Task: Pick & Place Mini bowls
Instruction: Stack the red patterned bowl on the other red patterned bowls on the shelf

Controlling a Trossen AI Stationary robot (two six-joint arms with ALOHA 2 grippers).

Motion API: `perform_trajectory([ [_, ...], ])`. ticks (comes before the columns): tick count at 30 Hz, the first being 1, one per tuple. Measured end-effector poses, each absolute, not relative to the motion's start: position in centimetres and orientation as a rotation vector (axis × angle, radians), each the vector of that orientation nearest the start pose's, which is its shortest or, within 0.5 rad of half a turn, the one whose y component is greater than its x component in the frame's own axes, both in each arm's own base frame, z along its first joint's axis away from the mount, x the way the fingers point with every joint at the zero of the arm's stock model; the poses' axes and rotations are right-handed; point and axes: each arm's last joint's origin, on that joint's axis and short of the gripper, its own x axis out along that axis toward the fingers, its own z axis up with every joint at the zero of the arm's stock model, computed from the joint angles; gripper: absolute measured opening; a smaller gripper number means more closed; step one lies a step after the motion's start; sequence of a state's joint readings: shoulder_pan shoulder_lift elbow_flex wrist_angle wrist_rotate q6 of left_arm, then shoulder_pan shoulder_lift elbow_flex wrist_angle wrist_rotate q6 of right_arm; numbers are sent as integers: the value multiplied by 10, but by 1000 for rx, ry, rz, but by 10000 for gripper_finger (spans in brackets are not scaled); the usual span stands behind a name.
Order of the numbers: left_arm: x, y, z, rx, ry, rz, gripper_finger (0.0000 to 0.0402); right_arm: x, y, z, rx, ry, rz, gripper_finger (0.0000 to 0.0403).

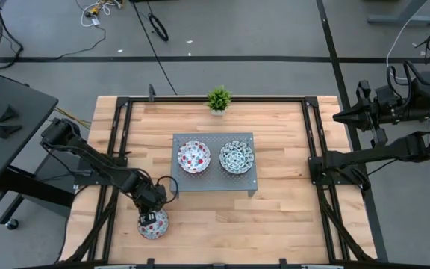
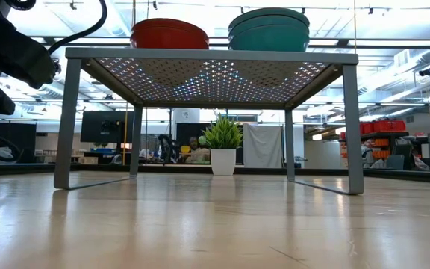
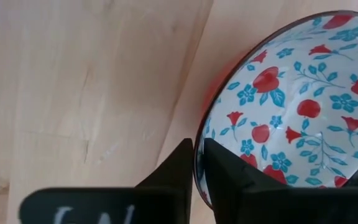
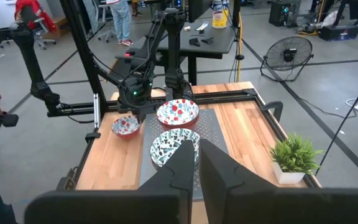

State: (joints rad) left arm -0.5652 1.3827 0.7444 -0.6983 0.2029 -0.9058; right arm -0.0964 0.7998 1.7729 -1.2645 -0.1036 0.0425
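Left gripper (image 1: pixel 152 217) pinches the rim of a red-flowered mini bowl (image 1: pixel 154 224) near the table's (image 1: pixel 275 217) front-left corner (right arm parked off the right edge, fingers closed).

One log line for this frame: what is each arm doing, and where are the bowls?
left tool: shut on red bowl rim, near table edge | right tool: shut, parked off table | rack: red stack, blue stack

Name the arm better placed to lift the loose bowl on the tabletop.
Left. Its gripper already pinches the rim of the small round white ceramic bowl with red flowers, jaws closed on it. The right gripper is parked beyond the table's far right edge.
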Motion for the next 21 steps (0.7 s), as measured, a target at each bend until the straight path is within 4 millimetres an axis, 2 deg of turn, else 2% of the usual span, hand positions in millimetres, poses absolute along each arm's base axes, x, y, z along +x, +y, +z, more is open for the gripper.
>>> perform_trajectory([
  [21, 188, -127, 173, -498, 1505, -15, 21, 17, 1, 501, 71, 290, 1, 29],
])
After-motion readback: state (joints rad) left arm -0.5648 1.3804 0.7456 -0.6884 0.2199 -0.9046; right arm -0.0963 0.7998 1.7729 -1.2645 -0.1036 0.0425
